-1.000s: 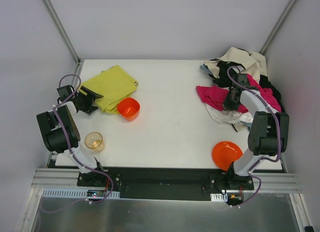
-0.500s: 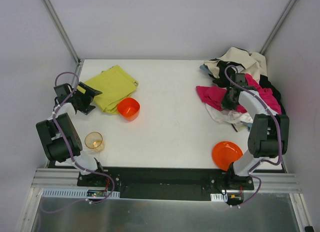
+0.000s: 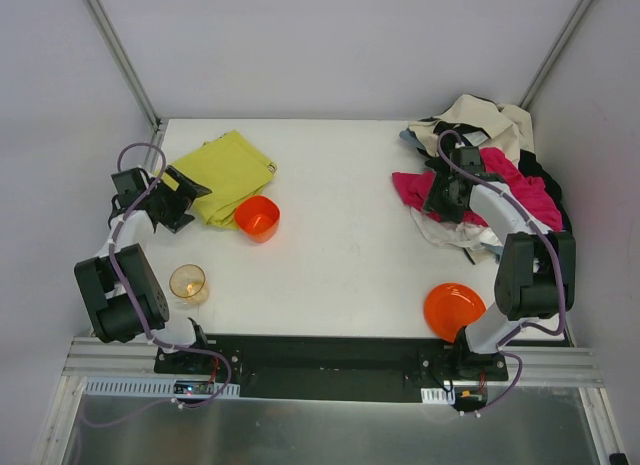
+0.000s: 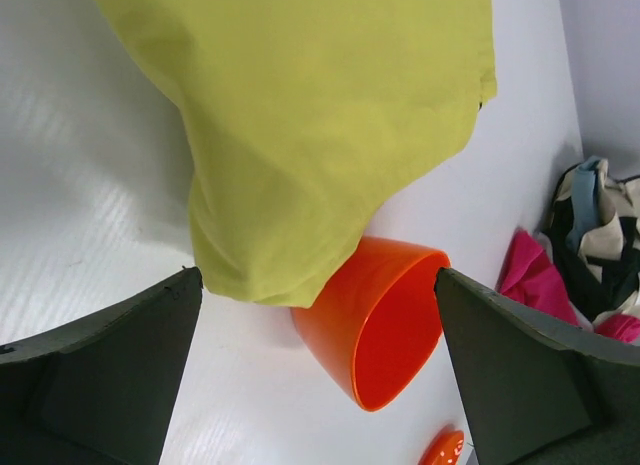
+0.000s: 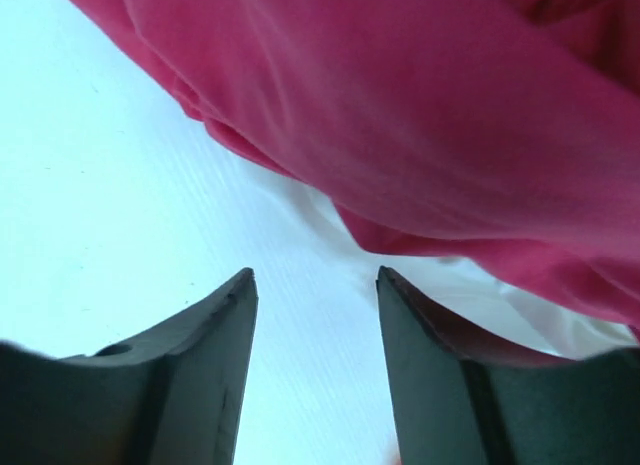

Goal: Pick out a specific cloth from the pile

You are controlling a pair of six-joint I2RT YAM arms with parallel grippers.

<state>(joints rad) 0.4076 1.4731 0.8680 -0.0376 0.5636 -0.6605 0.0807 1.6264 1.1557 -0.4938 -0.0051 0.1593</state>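
Item one, your left gripper (image 4: 318, 277): jaws spread wide and gripping nothing. Both fingers stand well clear of the fabric on either side, and the near fold of the cloth (image 4: 320, 115) sits just ahead of the tips. Whether either tip brushes it, you cannot tell. Item two, the cloth: plain yellow-green, folded, lying flat on the far left of the white table (image 3: 340, 245), well apart from the pile (image 3: 490, 135) at the far right corner. Its right-hand edge touches an orange bowl (image 3: 258, 217), which the left wrist view shows with its mouth toward the camera. Item three, your right gripper (image 5: 315, 277): jaws partly parted and empty, with bare table showing between the tips. It sits low at the near-left edge of the pile, with a magenta cloth (image 5: 400, 105) draped just ahead of the fingers and white fabric under that. Item four, sundries: an orange plate (image 3: 453, 310) near the right arm's base and an amber glass cup (image 3: 187, 282) beside the left arm.
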